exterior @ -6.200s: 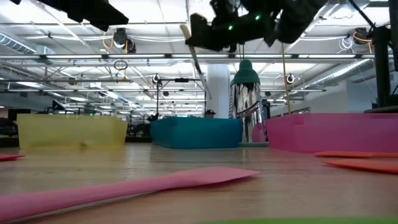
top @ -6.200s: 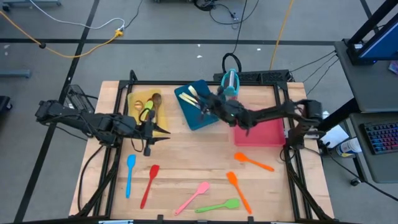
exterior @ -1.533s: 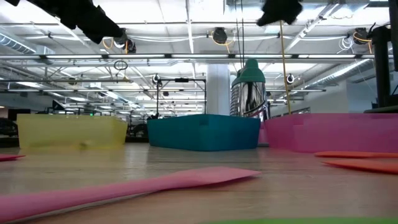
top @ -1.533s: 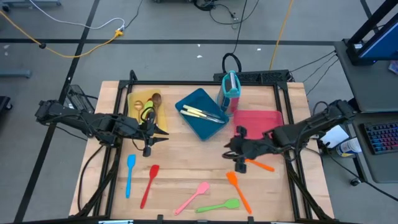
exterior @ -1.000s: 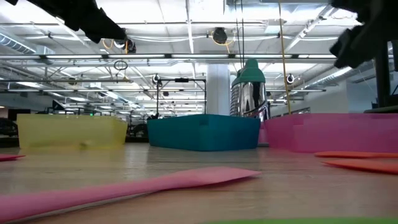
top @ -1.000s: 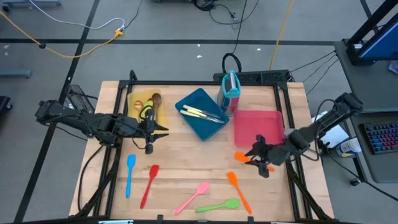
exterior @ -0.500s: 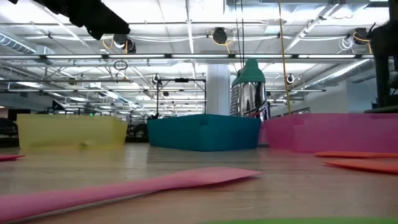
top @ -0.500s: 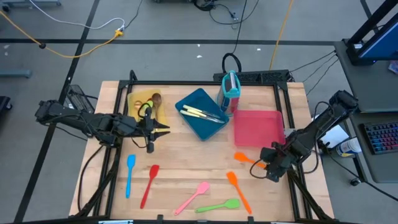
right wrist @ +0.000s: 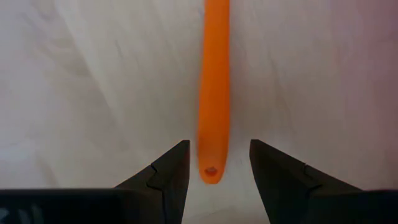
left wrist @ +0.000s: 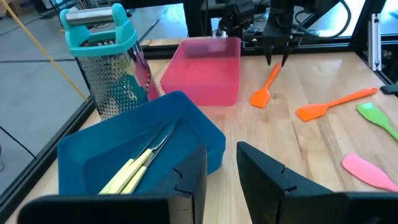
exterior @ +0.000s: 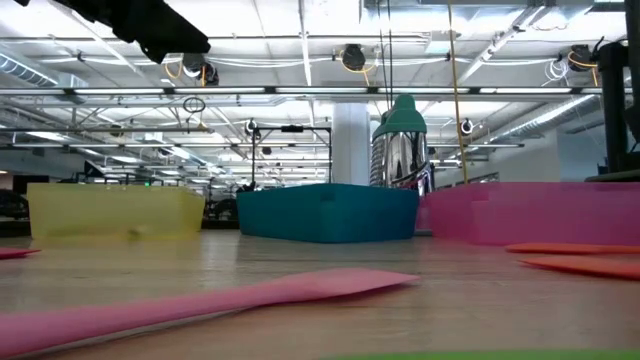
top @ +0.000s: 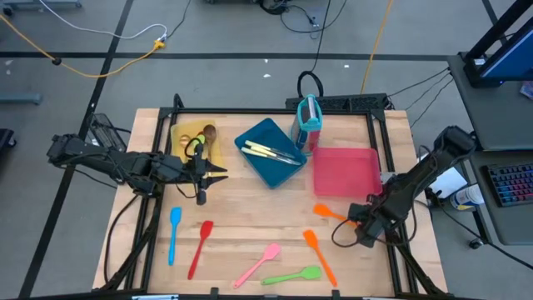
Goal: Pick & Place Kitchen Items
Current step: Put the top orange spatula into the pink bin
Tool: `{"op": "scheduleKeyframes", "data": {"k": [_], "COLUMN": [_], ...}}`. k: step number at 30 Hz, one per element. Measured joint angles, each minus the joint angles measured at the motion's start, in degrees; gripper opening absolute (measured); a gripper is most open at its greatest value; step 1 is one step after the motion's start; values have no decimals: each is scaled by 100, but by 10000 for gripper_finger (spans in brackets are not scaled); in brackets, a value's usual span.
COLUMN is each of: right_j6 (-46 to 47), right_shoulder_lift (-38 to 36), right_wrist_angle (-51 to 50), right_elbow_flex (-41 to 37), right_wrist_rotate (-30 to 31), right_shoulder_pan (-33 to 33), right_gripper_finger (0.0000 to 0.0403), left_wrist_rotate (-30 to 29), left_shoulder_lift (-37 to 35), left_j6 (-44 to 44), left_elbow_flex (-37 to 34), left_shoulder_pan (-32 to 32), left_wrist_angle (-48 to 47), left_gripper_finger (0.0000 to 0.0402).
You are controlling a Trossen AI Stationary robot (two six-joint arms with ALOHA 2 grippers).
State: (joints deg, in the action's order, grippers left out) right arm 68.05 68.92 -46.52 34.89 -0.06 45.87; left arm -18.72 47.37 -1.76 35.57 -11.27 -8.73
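My right gripper (top: 361,225) (right wrist: 214,163) is open and points down over the orange spoon (top: 335,215). Its fingers stand on either side of the handle's holed end (right wrist: 211,169) without touching it. The spoon lies flat on the table beside the red tray (top: 346,171). In the left wrist view the right gripper (left wrist: 277,55) shows above that handle. My left gripper (top: 208,175) (left wrist: 222,167) waits open next to the yellow tray (top: 179,133). Cream-handled knives (top: 271,152) lie in the blue tray (top: 265,171). Wooden spoons (top: 206,133) lie in the yellow tray.
Loose on the near half of the table lie an orange spatula (top: 319,255), a green one (top: 293,276), a pink one (top: 258,264), a red one (top: 200,247) and a blue one (top: 174,233). The teal-topped grater holder (top: 308,117) stands at the far edge.
My right gripper has moved toward the table's near-right corner, from over the blue tray to the orange spoon's handle end, and has come down; its arm has left the low view. The spoon has stayed where it was.
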Motion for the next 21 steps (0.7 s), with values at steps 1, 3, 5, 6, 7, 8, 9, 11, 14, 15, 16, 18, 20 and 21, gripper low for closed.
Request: {"op": "scheduleKeyframes", "data": {"k": [1,3,5,6,7,8,9,11,14,15,16,18,20,21], "right_j6": [1,16,22,24,26,22,-14,-178,-251,-257,-266,-260,-238,-221], "right_shoulder_lift": [53,128,143,150,152,147,149,156,158,158,158,158,158,158], "right_wrist_angle": [58,230,427,487,536,558,559,547,548,546,544,525,524,531], "right_elbow_flex": [-49,-171,-269,-325,-369,-399,-416,-446,-478,-478,-478,-480,-484,-484], "right_wrist_rotate": [-1,-2,1,1,7,20,21,33,198,208,205,216,237,249], "right_shoulder_pan": [0,2,0,2,0,0,0,-4,2,-4,-7,-5,-7,-7], "right_gripper_finger": [160,160,160,160,160,160,160,160,155,150,142,122,97,84], "left_wrist_rotate": [2,0,4,4,2,3,7,4,121,223,337,541,675,680], "left_shoulder_lift": [0,0,0,19,52,93,153,354,830,1035,1236,1644,2048,2243], "left_j6": [0,-33,-142,-205,-256,-315,-399,-558,-601,-570,-513,-351,-193,-187], "left_elbow_flex": [0,0,0,0,0,0,0,0,2,2,2,-2,-2,-2], "left_shoulder_pan": [0,0,0,0,0,0,0,0,0,0,0,0,-2,-2], "left_wrist_angle": [0,24,93,148,230,300,336,460,513,572,626,790,1325,1660], "left_gripper_finger": [93,93,93,93,93,93,93,93,93,93,93,93,93,93]}}
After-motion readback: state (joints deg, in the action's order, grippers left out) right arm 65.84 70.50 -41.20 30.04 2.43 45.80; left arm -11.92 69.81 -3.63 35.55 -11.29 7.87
